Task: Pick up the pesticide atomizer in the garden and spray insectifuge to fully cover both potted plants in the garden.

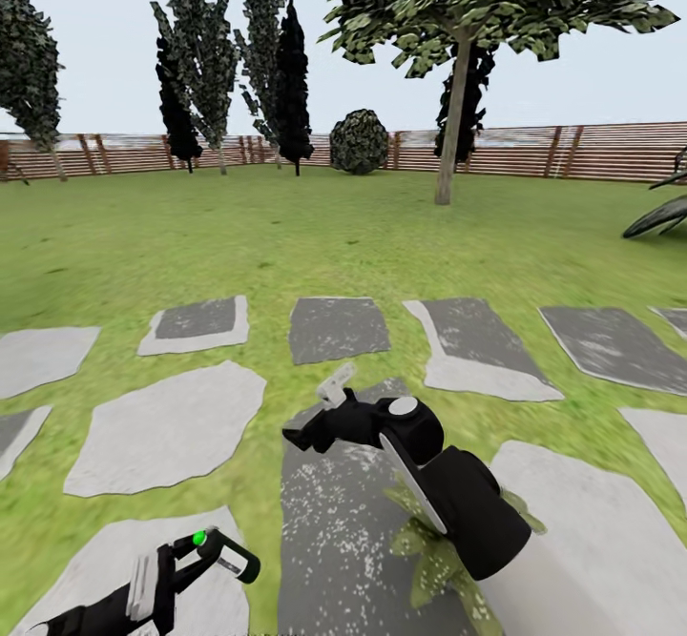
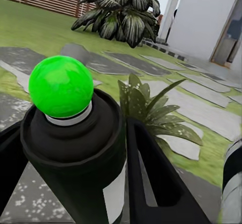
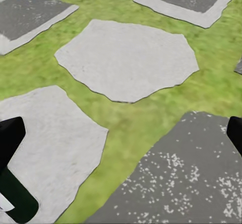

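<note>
The left tool (image 1: 187,552) is clamped on the pesticide atomizer (image 1: 227,556), low over a pale paving stone (image 1: 167,431); the bottle's tip (image 2: 61,86) glows bright green, and dark fingers (image 2: 151,176) press both its sides. The right tool (image 1: 303,431) hangs over a dark speckled slab (image 1: 339,531) with its fingers spread wide and nothing between them. The right forearm (image 1: 463,498) covers much of a speckled-leaf potted plant (image 1: 434,560) under it. Beyond lie lawn (image 1: 286,235), a slat fence (image 1: 572,152), a round bush (image 1: 359,141) and a tree trunk (image 1: 452,116).
</note>
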Motion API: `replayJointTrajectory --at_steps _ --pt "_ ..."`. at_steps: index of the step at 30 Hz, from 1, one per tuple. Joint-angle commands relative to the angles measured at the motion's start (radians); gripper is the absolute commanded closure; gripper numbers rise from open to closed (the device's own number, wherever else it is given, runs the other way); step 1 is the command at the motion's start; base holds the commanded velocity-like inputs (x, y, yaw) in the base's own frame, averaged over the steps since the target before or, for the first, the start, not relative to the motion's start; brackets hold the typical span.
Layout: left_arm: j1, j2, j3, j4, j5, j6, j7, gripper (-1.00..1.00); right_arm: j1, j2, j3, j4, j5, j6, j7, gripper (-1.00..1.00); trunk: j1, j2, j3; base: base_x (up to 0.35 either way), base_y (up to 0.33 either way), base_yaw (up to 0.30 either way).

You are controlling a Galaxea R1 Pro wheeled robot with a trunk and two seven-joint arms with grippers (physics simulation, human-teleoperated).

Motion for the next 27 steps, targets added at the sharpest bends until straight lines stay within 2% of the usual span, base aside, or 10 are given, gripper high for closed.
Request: replayJointTrajectory --at_steps 1,5,9,10,11,12,14,19,20,27 --pt "0.0 -0.001 -0.001 -0.003 -0.002 0.0 -0.002 1.0 0.0 0.0 0.0 0.0 -0.001 0.001 0.005 -1.0 0.0 0.0 0.0 0.0 0.0 0.271" --pt "-0.001 -0.001 -0.005 -0.009 -0.005 0.003 -0.002 1.0 0.0 -0.01 -0.015 0.002 0.002 0.041 0.215 -1.0 0.0 0.0 0.0 0.0 0.0 0.078" --pt "-0.002 0.004 -0.002 -0.014 -0.003 0.003 -0.003 1.0 0.0 -0.01 -0.061 0.008 0.011 0.038 0.245 -1.0 0.0 0.0 0.0 0.0 0.0 0.004" --pt "-0.005 0.003 -0.008 -0.071 -0.033 0.013 -0.006 1.0 0.0 -0.009 -0.067 0.011 0.012 0.036 0.246 -1.0 0.0 0.0 0.0 0.0 0.0 0.0" --pt "-0.013 -0.003 -0.007 -0.186 -0.192 0.112 -0.001 1.0 0.0 -0.009 -0.064 0.019 0.014 0.045 0.249 -1.0 0.0 0.0 0.0 0.0 0.0 0.0" --pt "-0.014 -0.006 -0.003 -0.26 -0.262 0.192 0.009 1.0 0.0 -0.009 -0.065 0.021 0.013 0.062 0.251 -1.0 0.0 0.0 0.0 0.0 0.0 0.0" --pt "-0.015 -0.008 -0.001 -0.323 -0.306 0.25 0.027 1.0 0.0 -0.008 -0.063 0.018 0.015 0.11 0.253 -1.0 0.0 0.0 0.0 0.0 0.0 0.0" --pt "-0.015 0.006 -0.002 -0.35 -0.343 0.29 0.026 1.0 0.0 -0.01 -0.049 0.019 0.013 0.119 0.257 -1.0 0.0 0.0 0.0 0.0 0.0 0.0" --pt "-0.024 0.01 0.0 -0.352 -0.35 0.338 0.03 1.0 0.0 -0.013 -0.035 0.019 0.013 0.119 0.258 -1.0 0.0 0.0 0.0 0.0 0.0 0.0" --pt "0.008 0.05 0.006 -0.365 -0.349 0.346 0.019 1.0 -0.006 -0.034 -0.075 0.039 0.019 0.125 0.263 -1.0 0.0 0.0 0.0 0.0 0.0 0.0"
